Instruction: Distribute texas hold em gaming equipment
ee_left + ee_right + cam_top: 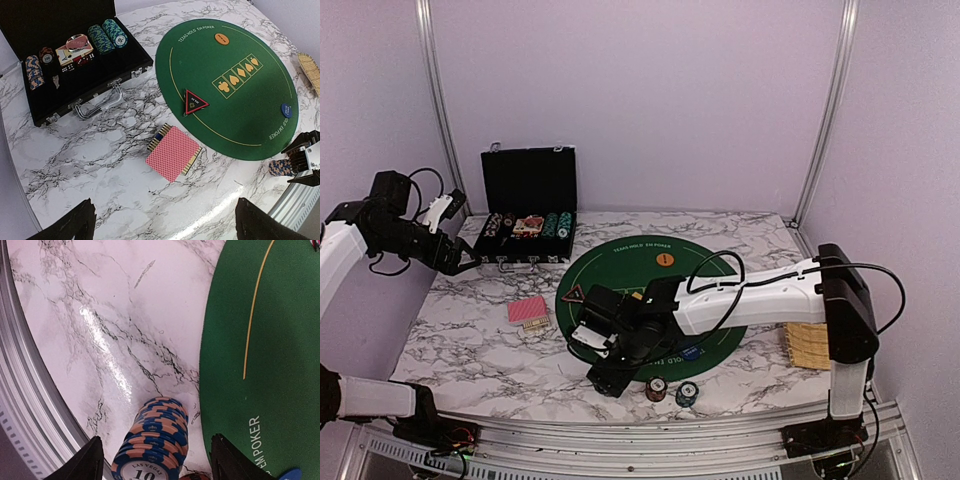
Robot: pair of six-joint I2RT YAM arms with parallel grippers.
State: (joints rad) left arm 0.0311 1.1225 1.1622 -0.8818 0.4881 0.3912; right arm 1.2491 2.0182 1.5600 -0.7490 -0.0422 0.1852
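Blue-orange chip stack (pixel 155 437) inside wide-open right claw (pixel 157 465), touching neither side; left claw (pixel 167 225) agape, away from red-backed cards (pixel 172 152).

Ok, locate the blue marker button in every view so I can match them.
Top external: blue marker button at the near-right edge of the green mat.
Left wrist: button at the mat's right edge, beside POKER lettering.
Right wrist: a sliver in the bottom right corner.
Shared landmark: the green mat.

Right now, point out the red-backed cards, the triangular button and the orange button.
red-backed cards (pixel 172 152), left wrist view, top card's back.
triangular button (pixel 195 102), left wrist view, its centre.
orange button (pixel 222 38), left wrist view, its centre.
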